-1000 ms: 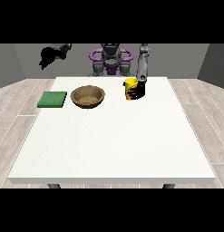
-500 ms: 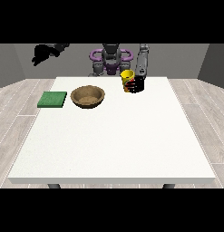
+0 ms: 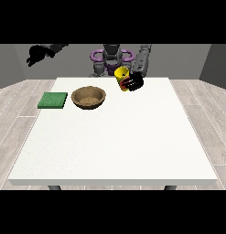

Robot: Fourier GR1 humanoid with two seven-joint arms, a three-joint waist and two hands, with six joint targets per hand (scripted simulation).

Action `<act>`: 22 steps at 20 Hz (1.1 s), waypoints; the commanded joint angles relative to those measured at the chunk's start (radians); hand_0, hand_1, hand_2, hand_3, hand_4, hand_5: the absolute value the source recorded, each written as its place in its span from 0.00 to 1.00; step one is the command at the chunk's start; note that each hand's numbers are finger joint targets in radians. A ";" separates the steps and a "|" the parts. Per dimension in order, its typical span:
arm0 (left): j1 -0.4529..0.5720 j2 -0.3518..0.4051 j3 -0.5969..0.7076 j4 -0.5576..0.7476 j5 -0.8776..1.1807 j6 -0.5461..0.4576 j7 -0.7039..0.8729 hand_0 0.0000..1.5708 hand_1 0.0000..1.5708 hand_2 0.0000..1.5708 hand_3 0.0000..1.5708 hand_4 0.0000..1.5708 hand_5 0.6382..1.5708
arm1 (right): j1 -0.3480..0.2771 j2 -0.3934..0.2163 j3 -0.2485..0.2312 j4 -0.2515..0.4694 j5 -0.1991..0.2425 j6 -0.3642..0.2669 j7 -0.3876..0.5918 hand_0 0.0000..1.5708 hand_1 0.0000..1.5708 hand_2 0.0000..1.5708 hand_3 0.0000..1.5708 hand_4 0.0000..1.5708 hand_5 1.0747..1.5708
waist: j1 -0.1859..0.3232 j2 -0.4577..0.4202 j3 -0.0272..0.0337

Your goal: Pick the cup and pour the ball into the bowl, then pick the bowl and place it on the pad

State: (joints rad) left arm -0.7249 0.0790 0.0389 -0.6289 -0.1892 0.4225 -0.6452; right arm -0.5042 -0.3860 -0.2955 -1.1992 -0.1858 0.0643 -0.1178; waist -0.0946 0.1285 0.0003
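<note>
The yellow cup point(image 3: 121, 73) is lifted off the table and tilted towards the view's left, held by the hand at the view's right point(image 3: 133, 82), whose fingers curl round it. The ball does not show. A brown bowl point(image 3: 88, 98) rests on the table, left of and below the cup. A green pad point(image 3: 53, 100) lies flat to the left of the bowl. The hand at the view's left point(image 3: 35, 55) is raised high, off beyond the table's left side, and holds nothing.
The white table point(image 3: 114, 141) stretches wide towards the camera. The robot's torso point(image 3: 111, 59) stands behind the far edge. Grey floor planks surround the table.
The hand at the view's right has lifted the cup off the table, carried it left towards the bowl and tilted it. The other hand has stayed raised, drifting slightly left.
</note>
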 commanded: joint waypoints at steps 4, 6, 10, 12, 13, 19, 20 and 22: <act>-0.134 0.036 -0.033 0.059 -0.127 0.168 0.112 0.87 0.87 1.00 1.00 0.88 0.66 | -0.062 0.004 0.013 -0.026 -0.013 0.017 -0.020 0.00 0.00 0.22 0.44 0.34 1.00 | -0.089 0.082 0.0000; -0.122 0.039 -0.097 0.092 -0.216 0.225 0.154 0.89 0.89 1.00 1.00 0.95 0.67 | -0.067 -0.023 0.014 0.001 -0.019 0.056 -0.006 0.00 0.00 0.22 0.44 0.34 1.00 | -0.079 0.063 0.0008; -0.151 0.024 -0.210 0.177 -0.400 0.390 0.273 0.94 0.94 1.00 1.00 0.97 0.66 | -0.094 0.000 0.040 0.017 0.001 0.030 0.020 0.00 0.00 0.23 0.42 0.34 0.99 | -0.093 0.030 0.0015; -0.172 0.039 -0.249 0.221 -0.466 0.398 0.343 0.95 0.95 1.00 1.00 0.94 0.72 | -0.079 0.016 0.040 0.031 0.002 0.024 0.004 0.00 0.00 0.22 0.43 0.34 0.99 | -0.092 0.004 0.0016; -0.240 0.038 -0.276 0.226 -0.508 0.392 0.412 0.96 0.96 1.00 1.00 0.95 0.71 | -0.096 -0.014 0.008 0.086 0.004 0.025 -0.030 0.00 0.00 0.22 0.43 0.34 0.99 | -0.065 0.023 0.0028; -0.309 0.074 -0.408 0.360 -0.738 0.469 0.605 0.99 0.99 1.00 1.00 0.89 0.83 | -0.088 0.008 0.038 0.107 0.026 0.016 -0.017 0.00 0.00 0.23 0.42 0.35 0.99 | -0.078 -0.037 0.0021; -0.362 0.051 -0.442 0.378 -0.786 0.450 0.675 1.00 1.00 1.00 1.00 0.79 0.89 | -0.090 0.003 0.037 0.144 0.033 0.026 -0.038 0.00 0.00 0.24 0.42 0.36 0.99 | -0.051 -0.045 0.0033; -0.367 0.014 -0.506 0.424 -0.866 0.428 0.742 1.00 1.00 1.00 1.00 0.71 0.95 | -0.082 0.001 0.043 0.162 0.038 0.027 -0.013 0.00 0.00 0.24 0.41 0.36 0.99 | -0.046 -0.088 0.0027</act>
State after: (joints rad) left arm -1.0482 0.1213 -0.3676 -0.2830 -0.9108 0.8443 -0.0382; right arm -0.5929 -0.3851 -0.2628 -1.0740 -0.1620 0.0891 -0.1376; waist -0.1554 0.0892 0.0028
